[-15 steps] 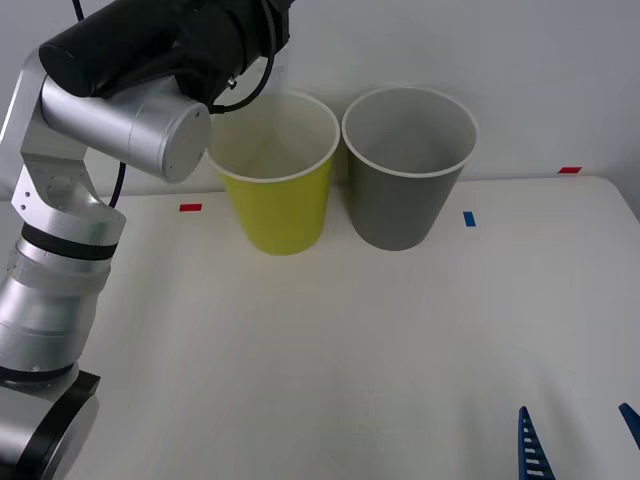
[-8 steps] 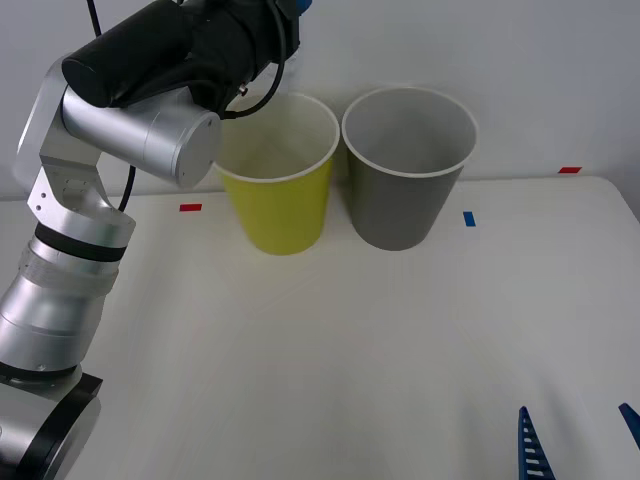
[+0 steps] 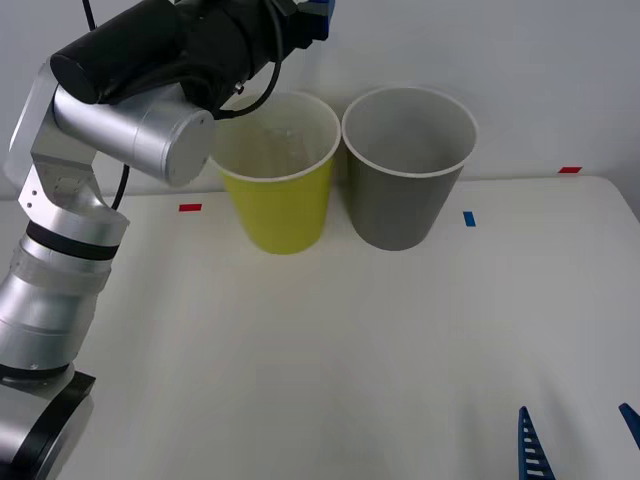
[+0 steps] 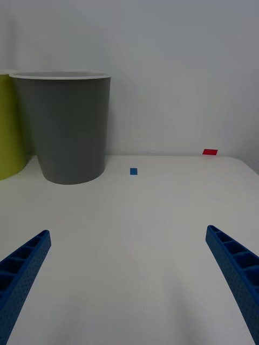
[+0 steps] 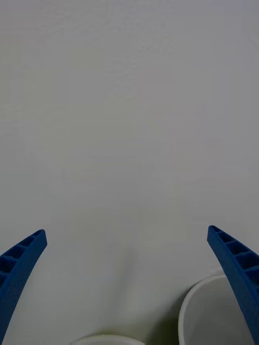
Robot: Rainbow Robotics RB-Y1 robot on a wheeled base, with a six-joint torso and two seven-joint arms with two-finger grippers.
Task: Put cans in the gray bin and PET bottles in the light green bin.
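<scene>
A: The bottle [image 3: 278, 146] is lying inside the light green bin [image 3: 280, 205], showing as a faint clear, glinting shape against the white inner wall in the front view. The bin's inside is not facing the right wrist view, which is catching just a strip of the bin's yellow-green side at its edge [image 4: 9, 129].

B: And the gray bin [image 3: 408, 190]?

A: It is standing just beside the green one on the white table [image 3: 330, 350], to the robot's right of it. The right wrist view is showing its outer wall side-on [image 4: 65, 129], with a blue mark [image 4: 133, 171] and a red mark [image 4: 210, 152] on the table beyond it.

B: Where is the left hand [image 5: 129, 280]?

A: It is hanging high above the green bin, at the top of the front view [image 3: 318, 15]. Its own view is showing its two blue fingers [image 5: 21, 264] spread wide apart with nothing between them, facing the wall, with two white bin rims below.

B: The right hand [image 4: 129, 280]?

A: It is sitting low over the near table edge, fingers [image 3: 530, 448] wide apart, holding nothing.
</scene>
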